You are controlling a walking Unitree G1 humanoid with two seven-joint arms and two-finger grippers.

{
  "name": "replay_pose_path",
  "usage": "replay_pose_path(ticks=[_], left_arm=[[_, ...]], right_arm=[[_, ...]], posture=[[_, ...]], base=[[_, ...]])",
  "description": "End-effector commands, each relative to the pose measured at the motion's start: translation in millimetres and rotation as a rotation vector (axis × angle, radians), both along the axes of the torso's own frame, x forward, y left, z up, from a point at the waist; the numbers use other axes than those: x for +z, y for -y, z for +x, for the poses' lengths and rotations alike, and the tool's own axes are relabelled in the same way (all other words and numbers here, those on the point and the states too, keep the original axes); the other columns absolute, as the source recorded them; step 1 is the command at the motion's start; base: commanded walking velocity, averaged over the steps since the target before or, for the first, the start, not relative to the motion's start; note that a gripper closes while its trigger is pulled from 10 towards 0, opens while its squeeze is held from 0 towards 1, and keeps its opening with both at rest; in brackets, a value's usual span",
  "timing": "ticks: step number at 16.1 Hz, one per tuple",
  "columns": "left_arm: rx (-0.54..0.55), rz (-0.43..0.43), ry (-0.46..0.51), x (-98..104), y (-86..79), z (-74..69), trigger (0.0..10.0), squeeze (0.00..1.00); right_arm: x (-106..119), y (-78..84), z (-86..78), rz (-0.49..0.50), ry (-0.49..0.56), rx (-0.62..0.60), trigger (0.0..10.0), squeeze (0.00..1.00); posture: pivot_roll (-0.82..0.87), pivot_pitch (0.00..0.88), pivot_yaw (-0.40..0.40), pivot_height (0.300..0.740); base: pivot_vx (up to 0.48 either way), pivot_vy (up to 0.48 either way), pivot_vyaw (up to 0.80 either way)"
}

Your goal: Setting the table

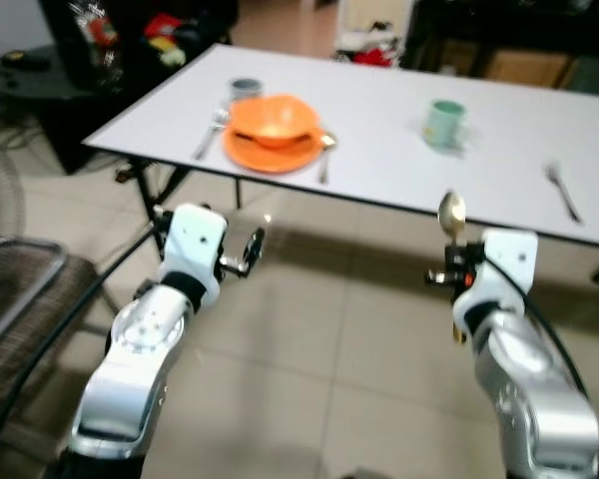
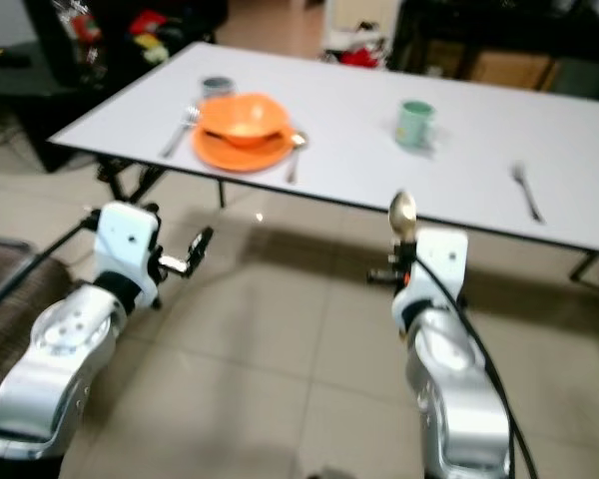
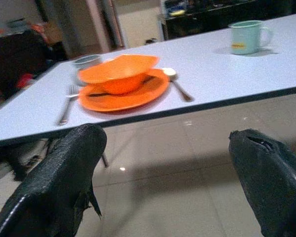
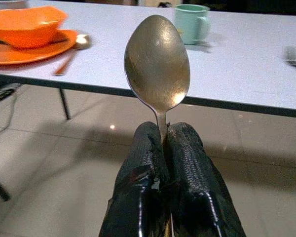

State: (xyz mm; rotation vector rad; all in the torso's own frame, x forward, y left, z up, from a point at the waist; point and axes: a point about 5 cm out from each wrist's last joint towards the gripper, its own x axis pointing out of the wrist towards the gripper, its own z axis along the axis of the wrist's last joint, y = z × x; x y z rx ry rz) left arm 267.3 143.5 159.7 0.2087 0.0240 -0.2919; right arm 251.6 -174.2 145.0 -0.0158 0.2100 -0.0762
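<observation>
- Held spoon (image 4: 157, 69): pinched at the handle by the right claw (image 4: 164, 143), short of the worktop (image 1: 379, 140) edge; the right wrist view shows its bowl face close up.
- Long axis upright, bowl uppermost.
- Left claw (image 3: 163, 163): fingers spread wide, holding nothing, above the floor.
- On the worktop: one orange bowl (image 1: 272, 119) on one orange plate (image 1: 270, 152), two forks (image 1: 212, 130) (image 1: 563, 192), one second spoon (image 1: 324, 150), one green mug (image 1: 444, 123), one grey cup (image 1: 245, 88).
</observation>
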Motion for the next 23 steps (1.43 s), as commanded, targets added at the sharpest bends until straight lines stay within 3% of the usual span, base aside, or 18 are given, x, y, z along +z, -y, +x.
replay_pose_path(ticks=[1, 6, 13, 23], left_arm=[[-0.008, -0.012, -0.002, 1.2, -1.1, -1.4, 10.0, 0.04], [0.007, -0.014, -0.008, 0.1, -6.1, -2.4, 10.0, 0.04], [-0.016, -0.017, -0.011, -1.7, -4.1, -2.6, 10.0, 0.04], [-0.021, -0.01, -0.022, -5.9, -5.4, -9.2, 10.0, 0.04]], right_arm=[[3.1, 1.3, 1.2, -0.011, 0.013, 0.01, 10.0, 0.0], [4.8, -5.2, 4.1, -0.008, 0.023, 0.076, 10.0, 0.0], [1.1, 0.0, 2.1, -0.009, 0.003, 0.058, 10.0, 0.0], [2.0, -3.3, 5.3, -0.009, 0.01, 0.129, 10.0, 0.0]], posture=[[0.1, 0.0, -0.035, 0.74], [0.11, 0.0, -0.049, 0.74], [0.1, 0.0, -0.043, 0.74], [0.1, 0.0, -0.045, 0.74]], base=[[0.0, 0.0, 0.0], [0.2, 0.0, 0.0], [0.25, 0.0, -0.8], [0.251, 0.0, 0.0]])
